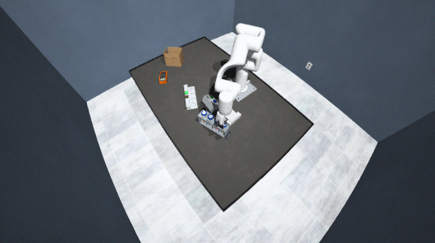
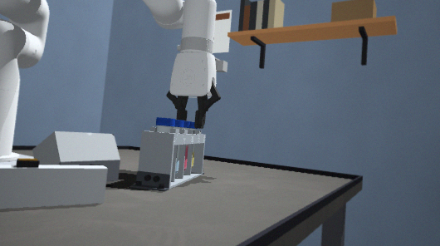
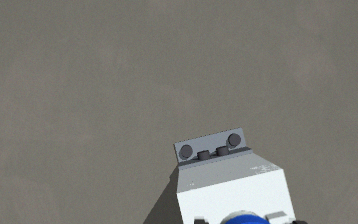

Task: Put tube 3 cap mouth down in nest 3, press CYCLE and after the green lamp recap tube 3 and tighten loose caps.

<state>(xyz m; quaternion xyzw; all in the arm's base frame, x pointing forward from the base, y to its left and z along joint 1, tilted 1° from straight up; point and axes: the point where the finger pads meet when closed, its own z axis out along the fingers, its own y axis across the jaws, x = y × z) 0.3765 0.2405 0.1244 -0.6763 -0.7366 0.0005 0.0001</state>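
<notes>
Capped tubes [image 2: 176,123] crowd fingers [image 2: 181,109]; table [image 2: 257,203] beyond rack open.
</notes>
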